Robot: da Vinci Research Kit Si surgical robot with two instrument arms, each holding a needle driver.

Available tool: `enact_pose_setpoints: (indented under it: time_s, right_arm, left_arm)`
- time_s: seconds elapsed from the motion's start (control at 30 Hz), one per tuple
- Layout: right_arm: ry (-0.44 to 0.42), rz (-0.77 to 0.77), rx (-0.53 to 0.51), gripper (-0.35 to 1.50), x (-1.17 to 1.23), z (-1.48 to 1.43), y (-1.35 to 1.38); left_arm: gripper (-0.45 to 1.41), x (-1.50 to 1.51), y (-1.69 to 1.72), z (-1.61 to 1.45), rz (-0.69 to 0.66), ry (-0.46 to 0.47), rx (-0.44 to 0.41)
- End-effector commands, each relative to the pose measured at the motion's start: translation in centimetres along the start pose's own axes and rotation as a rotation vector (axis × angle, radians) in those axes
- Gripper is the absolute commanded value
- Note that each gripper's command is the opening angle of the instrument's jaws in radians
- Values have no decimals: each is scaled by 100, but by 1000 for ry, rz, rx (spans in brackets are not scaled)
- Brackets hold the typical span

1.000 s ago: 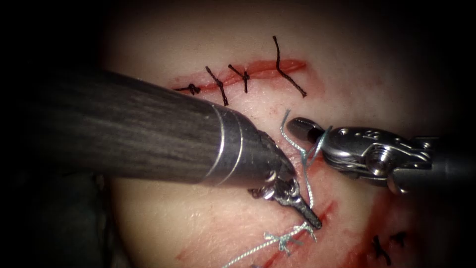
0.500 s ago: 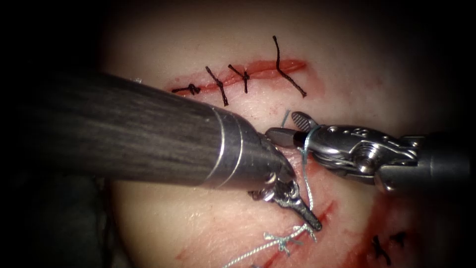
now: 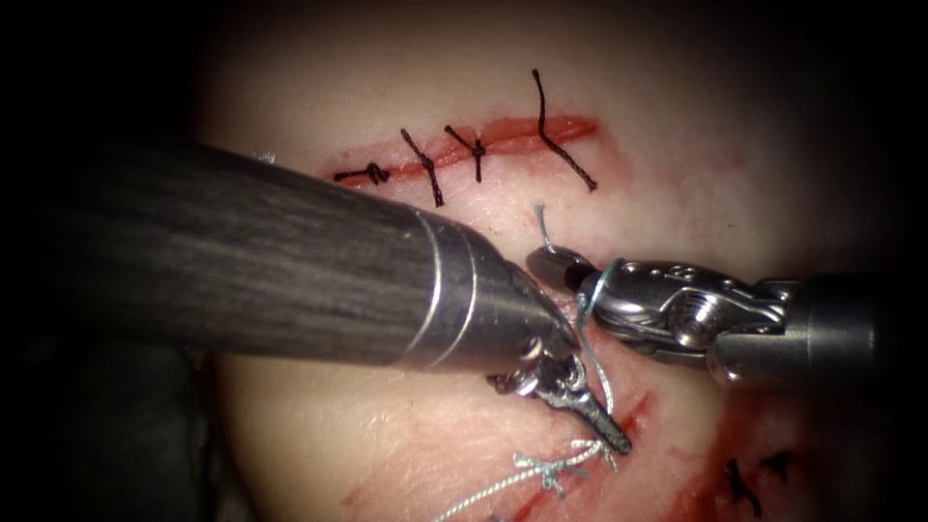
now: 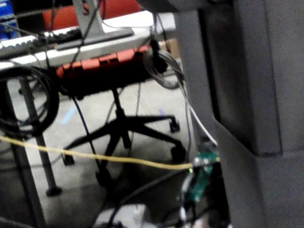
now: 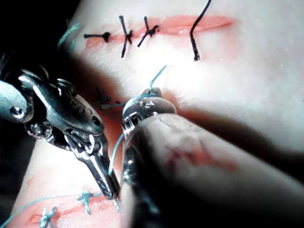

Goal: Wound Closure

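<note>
The left tool (image 3: 619, 443) comes down from the left with its jaws shut on the pale blue thread (image 3: 599, 362) right at the lower cut (image 3: 636, 408) in the tissue (image 3: 677, 193). From there the thread rises and loops around the right tool (image 3: 548, 263) just behind its jaws. Those jaws are shut on the short free thread tail (image 3: 540, 220), which sticks up past them. In the right wrist view the left tool (image 5: 112, 190) pinches the thread beside the cut, and the right tool (image 5: 153, 95) holds the tail.
Pale blue knots (image 3: 553, 470) lie on the lower cut left of the left tool's tip. An upper cut (image 3: 512, 135) carries several black stitches. More black stitches (image 3: 749, 478) sit at the lower right. The left shaft (image 3: 290, 271) covers the left of the tissue.
The right tool moved left and slightly down, opened its jaws half a second ago and has now shut them on the thread tail. The left tool stayed put.
</note>
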Motion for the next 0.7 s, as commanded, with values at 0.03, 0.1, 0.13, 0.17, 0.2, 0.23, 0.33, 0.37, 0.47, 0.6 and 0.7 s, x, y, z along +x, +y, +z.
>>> enact_pose_setpoints:
  time_s: [0.03,0.1,0.13,0.17,0.2,0.23,0.33,0.37,0.47,0.6,0.7]
  right_arm:
    - [18,6,10,-35,10,3,-6]
    - [44,19,29,-35,20,-6,-6]
    - [49,21,31,-35,21,-8,-5]
    - [54,29,38,-35,22,-12,-4]
    - [59,35,47,-35,23,-16,-2]
    - [64,53,59,-35,23,-23,0]
    - [75,53,75,-35,22,-29,4]
    - [88,53,83,-35,21,-31,5]
    - [128,47,136,-35,18,-39,9]
    - [130,27,142,-35,16,-37,10]
    - [133,26,143,-35,15,-33,9]
  left_arm:
    - [-45,3,-4,4,-5,0,0]
    - [-45,2,-6,2,-15,-3,0]
    - [-45,2,-6,0,-15,-6,-1]
    - [-45,2,-6,-4,-14,-9,-3]
    - [-45,2,-6,-8,-14,-4,-4]
    - [-45,3,-5,-19,-27,21,-4]
    - [-45,11,-6,-46,-44,63,19]
    - [-45,12,-8,-54,-56,75,29]
    - [-45,16,-20,-89,-70,119,71]
    - [-45,18,-32,-113,-85,165,83]
    - [-45,16,-30,-110,-94,169,84]
